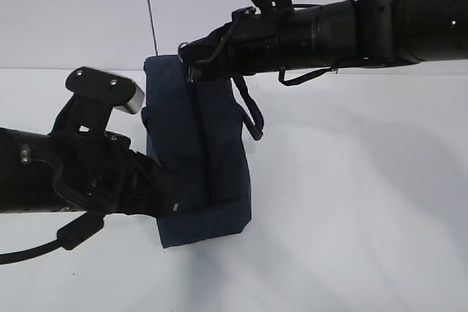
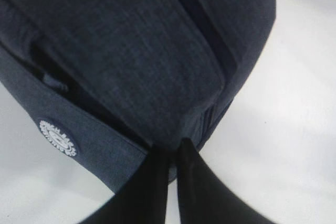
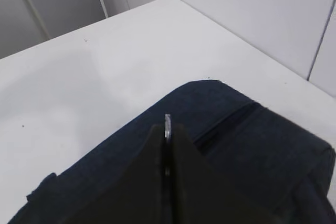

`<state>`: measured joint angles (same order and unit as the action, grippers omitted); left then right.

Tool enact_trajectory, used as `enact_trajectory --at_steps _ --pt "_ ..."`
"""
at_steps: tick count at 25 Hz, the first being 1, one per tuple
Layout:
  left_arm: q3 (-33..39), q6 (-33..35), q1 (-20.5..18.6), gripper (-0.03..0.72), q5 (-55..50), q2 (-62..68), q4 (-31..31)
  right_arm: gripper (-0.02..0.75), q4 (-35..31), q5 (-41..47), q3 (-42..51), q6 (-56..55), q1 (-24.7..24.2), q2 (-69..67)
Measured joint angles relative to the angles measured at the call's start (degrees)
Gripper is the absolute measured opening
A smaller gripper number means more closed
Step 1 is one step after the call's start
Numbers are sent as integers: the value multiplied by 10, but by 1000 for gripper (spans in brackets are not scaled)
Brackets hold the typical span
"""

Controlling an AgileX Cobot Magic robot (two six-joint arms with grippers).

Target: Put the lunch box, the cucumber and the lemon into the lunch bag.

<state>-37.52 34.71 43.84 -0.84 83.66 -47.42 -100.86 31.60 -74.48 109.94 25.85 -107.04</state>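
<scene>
Exterior view shows the navy lunch bag (image 1: pixel 201 151) standing on the white desk (image 1: pixel 365 217), its dark zipper line (image 1: pixel 199 137) running down the face toward the camera and one loop handle (image 1: pixel 250 115) hanging off its right side. The left tool (image 2: pixel 172 153) presses against the bag's lower left corner; in the left wrist view its two black fingers meet on a fold of fabric at the bag's edge, beside a round white logo patch (image 2: pixel 58 138). The right tool (image 3: pixel 167 129) sits at the bag's top, its fingers closed on the thin metal zipper pull (image 3: pixel 167 123), whose tip pokes out above them.
</scene>
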Motion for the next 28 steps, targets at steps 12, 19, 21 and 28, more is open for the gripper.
enact_trajectory --at_steps 12,19,21,28 --pt "5 0 0 3 8 0 -8 20 1 7 -10 0 -54 -10" --pt "7 0 -34 3 16 0 -8 20 44 2 -11 0 -61 -10" --pt "7 0 -46 3 17 0 -8 20 47 1 -11 0 -68 -10" --pt "7 0 -68 3 22 0 -8 20 51 1 -42 5 -72 -12"
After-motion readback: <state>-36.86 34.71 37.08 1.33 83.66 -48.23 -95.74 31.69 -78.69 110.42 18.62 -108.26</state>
